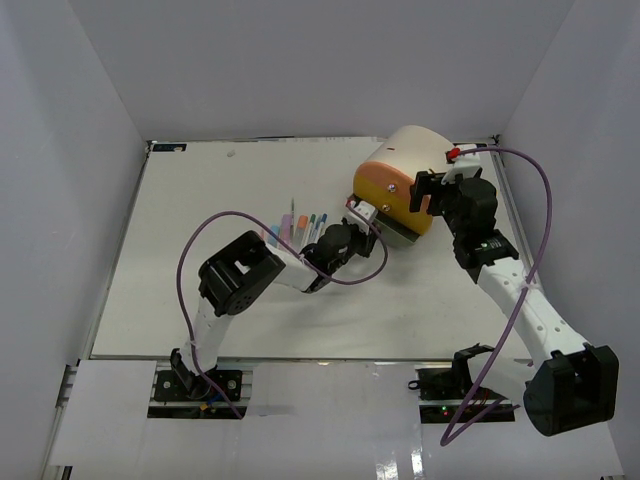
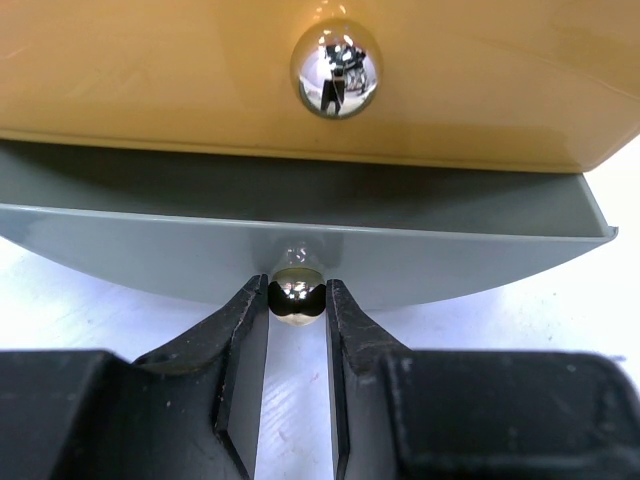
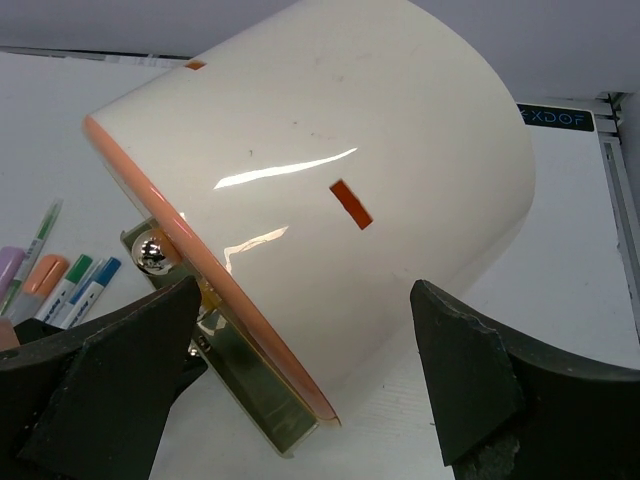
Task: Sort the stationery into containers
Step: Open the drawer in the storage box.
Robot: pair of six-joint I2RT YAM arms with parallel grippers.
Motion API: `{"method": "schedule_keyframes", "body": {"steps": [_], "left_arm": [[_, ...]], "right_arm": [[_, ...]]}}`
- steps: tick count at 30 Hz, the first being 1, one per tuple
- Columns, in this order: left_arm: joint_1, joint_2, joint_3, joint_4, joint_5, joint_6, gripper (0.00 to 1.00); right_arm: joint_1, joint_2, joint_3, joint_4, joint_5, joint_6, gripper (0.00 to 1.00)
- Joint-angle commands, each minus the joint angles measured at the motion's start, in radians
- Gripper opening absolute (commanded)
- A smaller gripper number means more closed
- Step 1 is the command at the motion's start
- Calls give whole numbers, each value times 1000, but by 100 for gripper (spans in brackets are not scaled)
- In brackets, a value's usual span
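L gripper pinched the chrome knob of the grey drawer, R gripper stood spread astride the cream organiser, pens lay just left; best pulled straight out, w/ R bracing.

One organiser; about six pens

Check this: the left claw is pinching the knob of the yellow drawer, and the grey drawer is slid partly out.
Wrong drawer. The left claw is pinching the knob of the grey drawer, not of the yellow drawer; the left wrist view shows it. The grey drawer is indeed slid partly out.
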State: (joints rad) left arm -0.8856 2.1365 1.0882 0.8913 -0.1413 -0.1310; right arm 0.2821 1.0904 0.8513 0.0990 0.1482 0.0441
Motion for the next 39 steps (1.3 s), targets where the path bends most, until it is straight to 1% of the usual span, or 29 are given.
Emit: {"method": "schedule_keyframes", "body": {"steps": [1, 15, 31, 34, 37, 38, 39], "left_arm": [[2, -75, -36, -29, 12, -21, 18], [-1, -147, -157, -45, 19, -84, 18], [-24, -178, -208, -81, 12, -102, 22], [-26, -181, -209, -92, 12, -104, 25], [-26, -190, -209, -103, 8, -99, 34], [-26, -194, -208, -107, 5, -98, 39], [-26, -197, -206, -120, 2, -96, 48]], "right_arm": [[6, 8, 11, 76, 39, -10, 92], [19, 25, 5, 85, 48, -1, 92], [22, 46, 11, 79, 57, 2, 91], [22, 43, 15, 74, 47, 0, 91], [23, 36, 22, 58, 40, -4, 91], [23, 31, 26, 54, 37, -7, 91], [22, 26, 28, 51, 27, -10, 91]]}}
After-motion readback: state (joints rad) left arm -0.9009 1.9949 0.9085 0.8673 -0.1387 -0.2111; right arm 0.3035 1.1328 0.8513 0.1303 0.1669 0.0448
